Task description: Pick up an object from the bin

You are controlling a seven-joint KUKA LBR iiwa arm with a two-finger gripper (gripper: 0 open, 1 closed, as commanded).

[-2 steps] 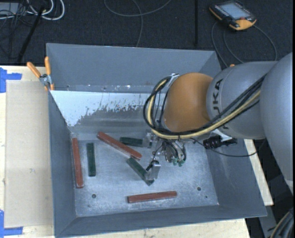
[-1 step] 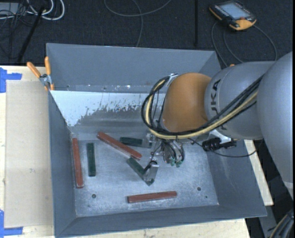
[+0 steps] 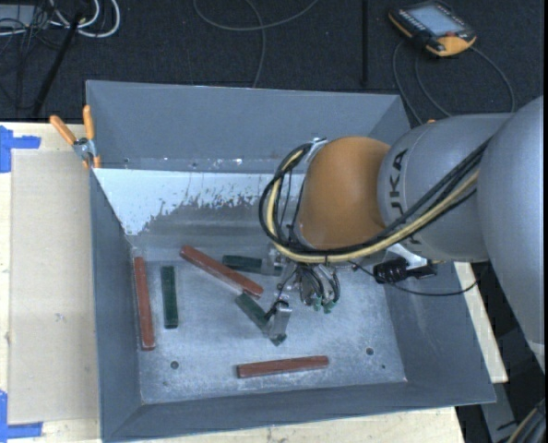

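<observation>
I see the gripper (image 3: 277, 326) at the lower-right end of a dark green bar (image 3: 256, 310) lying just below the slanted red-brown bar (image 3: 220, 270), long axis parallel to it. Gripper opening and hold: I cannot tell.

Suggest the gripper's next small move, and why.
Probably ease straight down: the gripper is at the lower end of the short dark stick mid-bin. The diagonal red-brown stick lies close by, so sideways motion could knock it.
</observation>
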